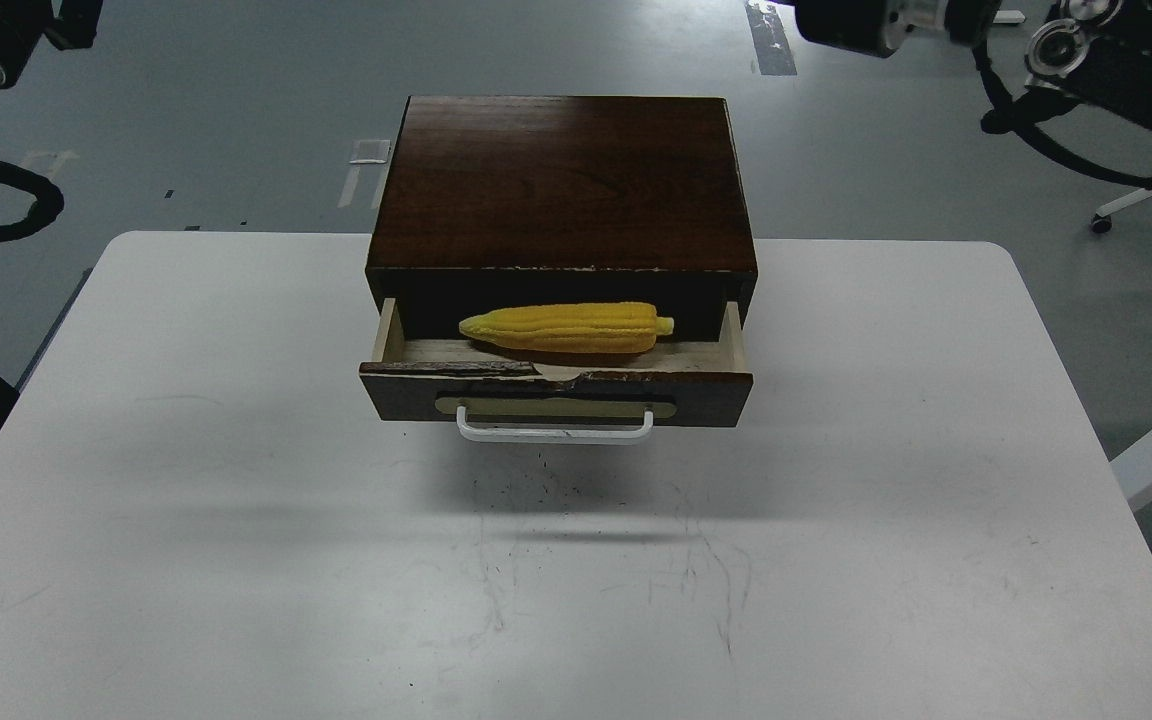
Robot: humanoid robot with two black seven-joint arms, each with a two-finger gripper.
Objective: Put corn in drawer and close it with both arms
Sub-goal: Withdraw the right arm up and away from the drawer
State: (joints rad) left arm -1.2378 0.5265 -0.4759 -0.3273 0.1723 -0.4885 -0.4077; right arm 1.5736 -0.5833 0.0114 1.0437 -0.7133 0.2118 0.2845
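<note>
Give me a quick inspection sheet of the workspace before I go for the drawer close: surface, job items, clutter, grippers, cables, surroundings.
Surface: white table, scuffed and scratched, dark specks in front of the cabinet.
Job's things: corn lies lengthwise inside the open drawer, tapered end to the left; drawer pulled out, top edge of its front chipped, white handle free.
Cabinet: dark wooden cabinet at the table's far edge.
Clutter: nothing seen on the table besides the cabinet.
Grippers: neither gripper in view; only arm parts at the top corners.
Cables: black cable loop at the left edge; black cable at top right, both off the table.
Surroundings: grey floor, tape marks, caster leg at right.
</note>
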